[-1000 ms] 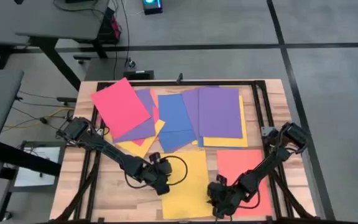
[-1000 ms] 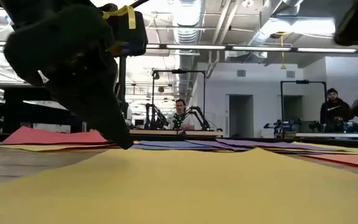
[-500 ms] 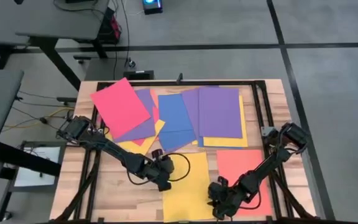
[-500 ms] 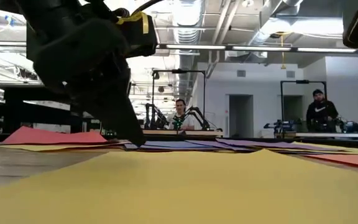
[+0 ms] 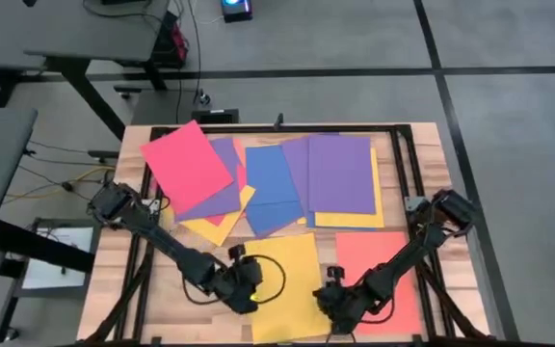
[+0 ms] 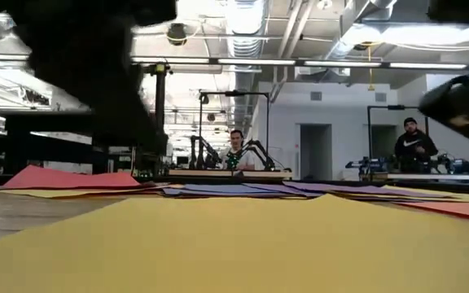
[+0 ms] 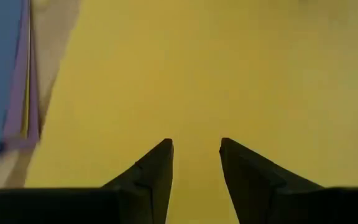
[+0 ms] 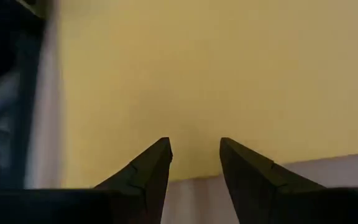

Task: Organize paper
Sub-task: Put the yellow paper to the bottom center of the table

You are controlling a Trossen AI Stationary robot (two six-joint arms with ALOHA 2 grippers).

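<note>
Two dark grippers, left (image 5: 251, 298) and right (image 5: 328, 306), fingers parted, empty, flanking one flat yellow rectangular paper sheet (image 5: 292, 265).

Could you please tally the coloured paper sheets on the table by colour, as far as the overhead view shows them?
Red sheets: 3, one only a sliver
Purple sheets: 3
Blue sheets: 3, one only a strip
Yellow sheets: 3
Total: 12 showing; the overlaps may hide more.
</note>
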